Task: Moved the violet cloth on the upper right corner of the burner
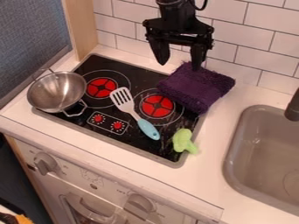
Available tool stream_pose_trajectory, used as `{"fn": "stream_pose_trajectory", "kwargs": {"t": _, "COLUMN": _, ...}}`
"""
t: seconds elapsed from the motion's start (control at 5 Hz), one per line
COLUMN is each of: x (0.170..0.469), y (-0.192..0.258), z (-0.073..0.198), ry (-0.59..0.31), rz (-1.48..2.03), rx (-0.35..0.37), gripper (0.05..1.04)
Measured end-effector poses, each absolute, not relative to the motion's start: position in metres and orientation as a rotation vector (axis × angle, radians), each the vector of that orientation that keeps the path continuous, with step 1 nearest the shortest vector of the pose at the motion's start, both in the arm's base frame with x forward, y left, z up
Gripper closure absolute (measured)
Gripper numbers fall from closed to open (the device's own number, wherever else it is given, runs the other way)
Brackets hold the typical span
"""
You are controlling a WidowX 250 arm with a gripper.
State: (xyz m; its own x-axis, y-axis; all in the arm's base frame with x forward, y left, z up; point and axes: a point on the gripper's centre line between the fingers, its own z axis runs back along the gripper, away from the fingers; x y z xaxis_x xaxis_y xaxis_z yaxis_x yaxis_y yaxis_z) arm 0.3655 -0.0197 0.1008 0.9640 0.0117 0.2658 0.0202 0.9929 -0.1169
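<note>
1. Oven front (116, 189) is nearest.
2. Purple cloth (198, 87) sits on stove's (96, 65) top R corner, part over counter (204, 186).
3. Gripper (180, 66) is open wide w/ nothing in it, near cloth.
4. Job looks abt done; prob just back off.

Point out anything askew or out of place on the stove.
The metal bowl overhangs the left edge of the stove, which looks precarious; the purple cloth straddles its back right corner.
</note>
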Motion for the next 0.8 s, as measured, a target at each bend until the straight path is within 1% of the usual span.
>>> {"fn": "stream_pose_trajectory", "kwargs": {"t": 0.2, "x": 0.365, "y": -0.019, "z": 0.091, "ry": -0.243, "rz": 0.002, "rx": -0.115, "gripper": 0.083}}
{"fn": "stream_pose_trajectory", "kwargs": {"t": 0.4, "x": 0.376, "y": -0.013, "z": 0.085, "ry": -0.245, "rz": 0.015, "rx": -0.077, "gripper": 0.083}}
{"fn": "stream_pose_trajectory", "kwargs": {"t": 0.6, "x": 0.395, "y": -0.017, "z": 0.070, "ry": -0.254, "rz": 0.008, "rx": -0.100, "gripper": 0.083}}
{"fn": "stream_pose_trajectory", "kwargs": {"t": 0.8, "x": 0.414, "y": -0.022, "z": 0.051, "ry": -0.269, "rz": 0.008, "rx": -0.090, "gripper": 0.083}}
